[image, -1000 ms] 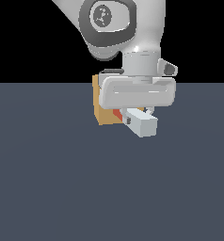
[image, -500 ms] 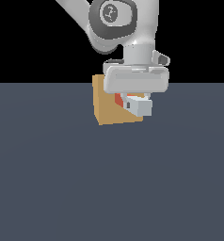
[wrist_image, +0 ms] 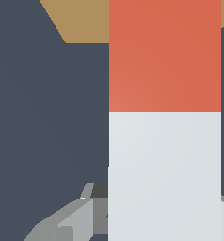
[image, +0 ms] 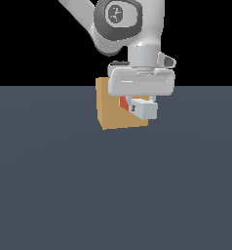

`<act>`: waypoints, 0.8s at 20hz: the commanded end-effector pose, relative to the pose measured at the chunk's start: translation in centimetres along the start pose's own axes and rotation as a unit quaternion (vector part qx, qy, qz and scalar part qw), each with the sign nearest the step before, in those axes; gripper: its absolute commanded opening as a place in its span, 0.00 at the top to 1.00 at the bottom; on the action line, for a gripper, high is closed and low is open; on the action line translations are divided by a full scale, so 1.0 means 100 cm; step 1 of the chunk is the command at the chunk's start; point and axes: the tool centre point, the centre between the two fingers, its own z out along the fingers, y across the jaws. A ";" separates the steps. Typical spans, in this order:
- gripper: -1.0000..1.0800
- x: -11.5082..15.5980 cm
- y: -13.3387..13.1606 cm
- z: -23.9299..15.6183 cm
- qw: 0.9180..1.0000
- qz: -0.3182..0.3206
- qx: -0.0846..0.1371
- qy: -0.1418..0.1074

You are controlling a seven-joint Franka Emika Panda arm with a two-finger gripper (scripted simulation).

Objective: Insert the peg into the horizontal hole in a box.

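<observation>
Fingers [image: 137,105] clamped on the peg's [image: 143,109] grey part, peg held off the worktop [image: 116,195], red end against the box [image: 110,110] face. Hole itself is hidden, so insertion looks begun at best; push-in still left

Hole: hidden behind peg [image: 137,106] and gripper [image: 140,105]. Box [image: 113,110]: upper right covered by gripper body. Fingertip contact on peg: not discernible.

Glossy white rounded arm [image: 137,29] with a dark grey joint cap and a wide pale-grey tool [image: 139,105].
</observation>
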 end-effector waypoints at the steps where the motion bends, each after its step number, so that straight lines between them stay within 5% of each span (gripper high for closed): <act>1: 1.00 -0.001 0.004 -0.006 1.000 0.000 -0.005 0.000; 9: 1.00 0.003 0.002 -0.003 1.000 0.000 -0.003 0.000; 16: 1.00 0.044 0.002 -0.004 1.000 0.000 -0.004 0.000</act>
